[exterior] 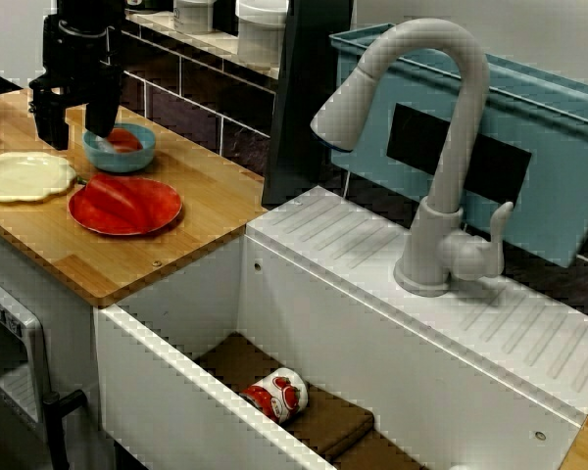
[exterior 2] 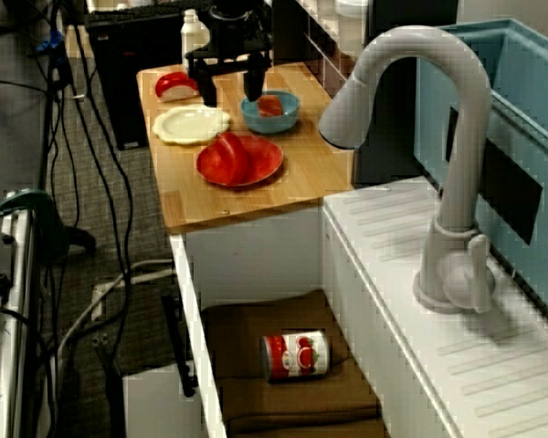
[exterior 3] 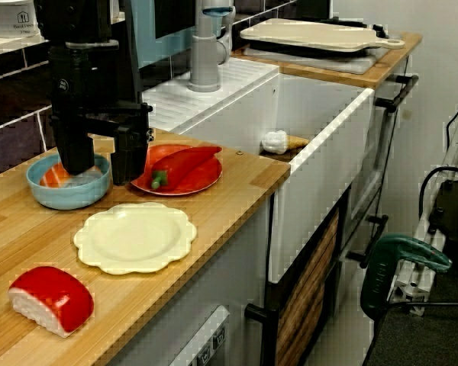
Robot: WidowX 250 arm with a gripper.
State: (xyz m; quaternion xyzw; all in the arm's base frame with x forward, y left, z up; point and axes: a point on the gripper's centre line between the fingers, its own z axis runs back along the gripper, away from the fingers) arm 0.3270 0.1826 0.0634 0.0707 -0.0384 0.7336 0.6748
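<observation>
Matte black all over — a blocky tool [exterior 3: 101,162] with two thick, squared fingers [exterior 3: 130,156].

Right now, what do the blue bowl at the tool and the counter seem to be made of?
Blue bowl: probably plastic or glazed ceramic, glossy; smooth even colour, soft shine. Counter: wood, matte finish; grain lines and joined strips show.

Just to one side of the gripper [exterior 3: 101,160] sits the blue bowl [exterior 3: 65,194]. The red plate [exterior 3: 204,181] and cream plate [exterior 3: 133,236] lie just beside it, the dark wall [exterior 3: 15,114] behind. Bare counter [exterior 3: 248,187] shows past the plates
</observation>
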